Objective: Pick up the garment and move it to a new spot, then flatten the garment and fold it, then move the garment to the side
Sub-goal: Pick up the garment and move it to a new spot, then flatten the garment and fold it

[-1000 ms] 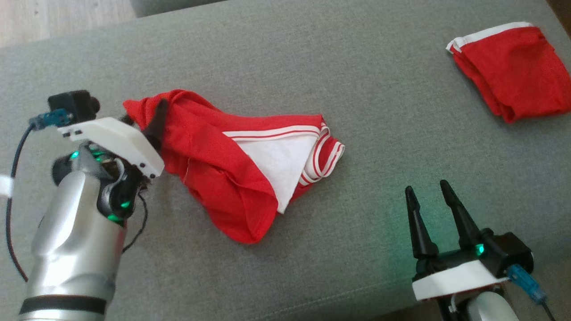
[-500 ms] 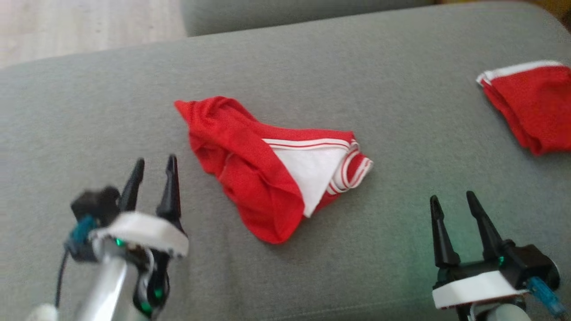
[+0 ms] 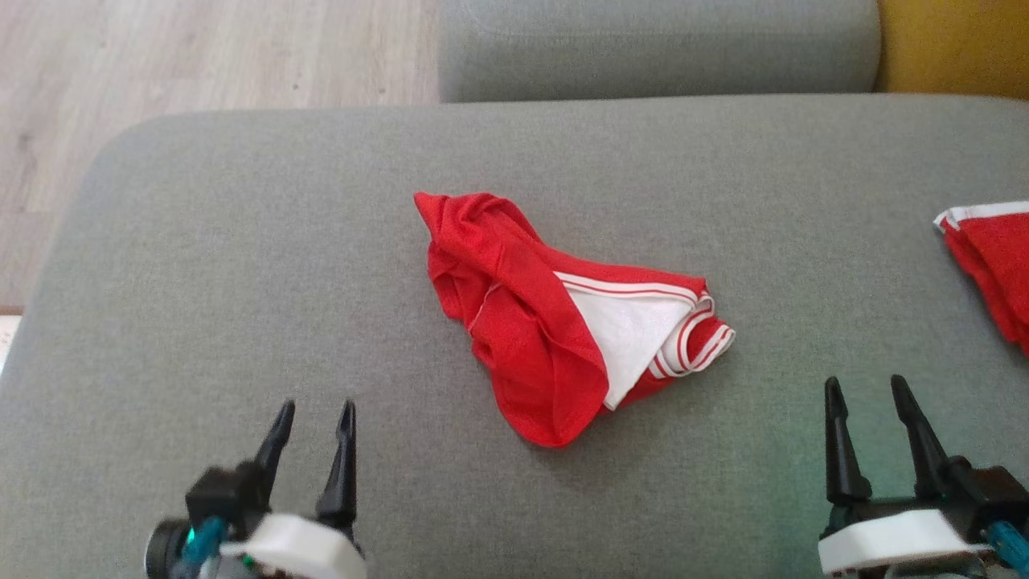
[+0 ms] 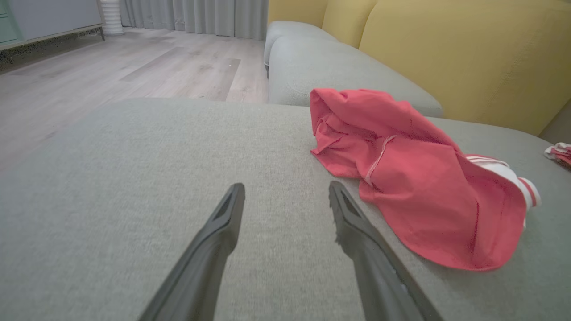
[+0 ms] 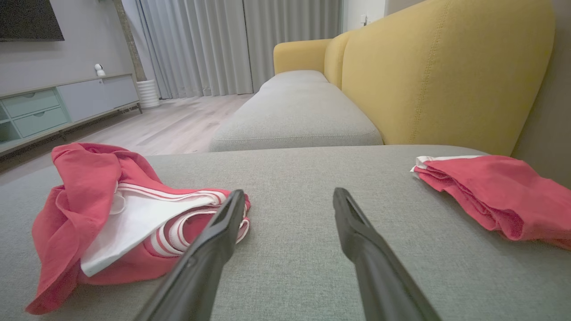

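Grey cushion [image 3: 241, 265] stretches wide under me. The red garment [image 3: 530, 338] sits bunched near its middle, with the white lining and striped band turned up on its right side. Off at the cushion's right edge lies a second red cloth [image 3: 993, 265], folded and well apart from mine. My left gripper [image 3: 317, 404] hovers at the near left, fingers spread, nothing between them. My right gripper [image 3: 863, 380] hovers at the near right, likewise spread and empty. Neither touches the garment.

Flattening looks like the job now, I reckon. To do it well I want each gripper on a separate outer edge: left on the red peak at the far left, right on the striped band. I pinch one layer only, then draw apart low along the cushion, so the folded-over flap opens instead of the whole heap dragging.
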